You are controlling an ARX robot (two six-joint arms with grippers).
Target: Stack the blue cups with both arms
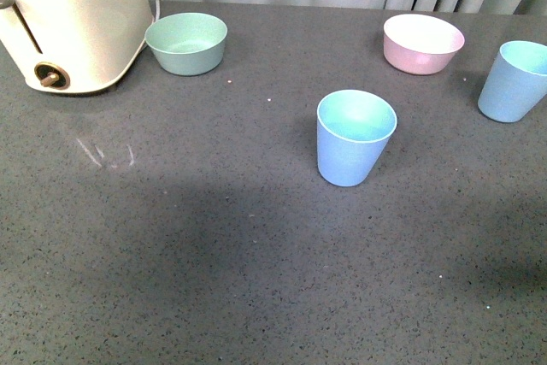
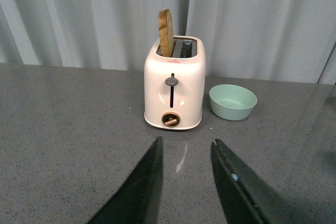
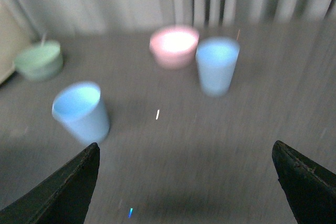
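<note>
1. Closest to its wrist camera, the left gripper [image 2: 186, 141] has its 2 black fingers parted with nothing between them. It points at the cream toaster [image 2: 173, 90], not at any cup.
2. The right gripper [image 3: 185, 144] is spread wide and empty. Its view is blurred, but both cups lie ahead of it on the grey table [image 1: 214, 279].
3. At the far left of the front view stands the toaster, with a slice of bread [image 2: 166, 32] standing up out of 1 slot.
4. Just beside it is the mint-green bowl [image 1: 186, 43], which is not part of the job.
5. The middle blue cup [image 1: 355, 138] stands upright and alone near the table's centre, mouth up and empty.
6. The pink bowl [image 1: 423, 43] sits further back, apart from both cups.
7. The far-right blue cup [image 1: 515, 81] stands upright at the frame's edge, well apart from the middle one.
8. Handling, as a judgement:
   - The cups look light, stiff and matte, so a modest squeeze should hold them.
   - The walls taper, so a grip low on the body may slip.
   - Pinching the rim, 1 finger inside and 1 outside, looks safer.
   - Being empty, each cup would tip easily if nudged.
</note>
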